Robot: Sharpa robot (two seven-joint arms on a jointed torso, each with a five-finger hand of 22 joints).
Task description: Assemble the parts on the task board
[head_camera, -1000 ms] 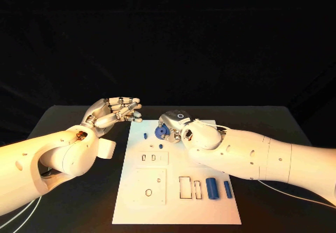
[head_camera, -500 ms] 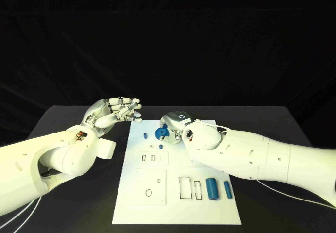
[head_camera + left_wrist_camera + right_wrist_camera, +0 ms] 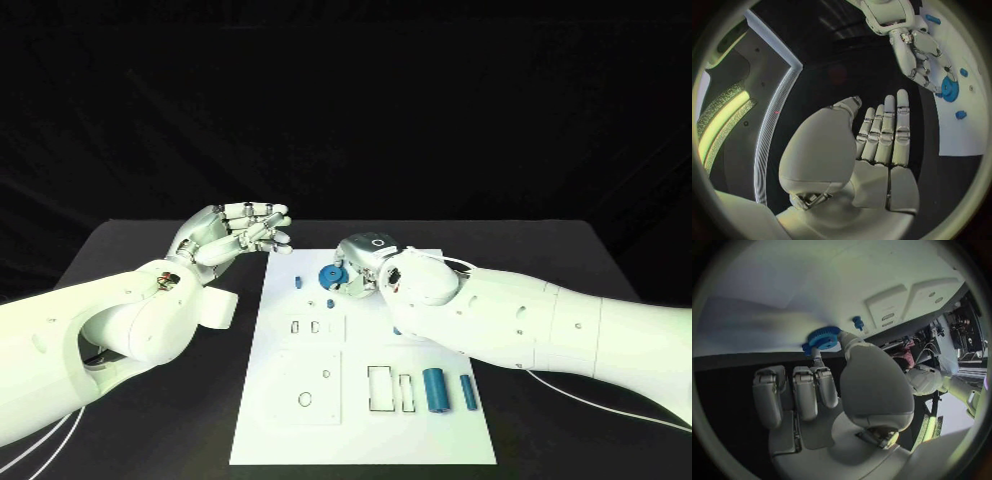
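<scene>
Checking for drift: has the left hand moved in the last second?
No. In the head view the left hand hovers at the same spot beside the far left corner of the white board, off it.

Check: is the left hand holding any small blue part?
No, the left hand is held up with nothing in it, off the white task board.

This looks like a robotics lab or demo booth. A black counter (image 3: 577,260) stands against a black backdrop (image 3: 346,110) running from nine to three o'clock, and the white task board (image 3: 361,420) sits at its centre under staged lighting.
</scene>
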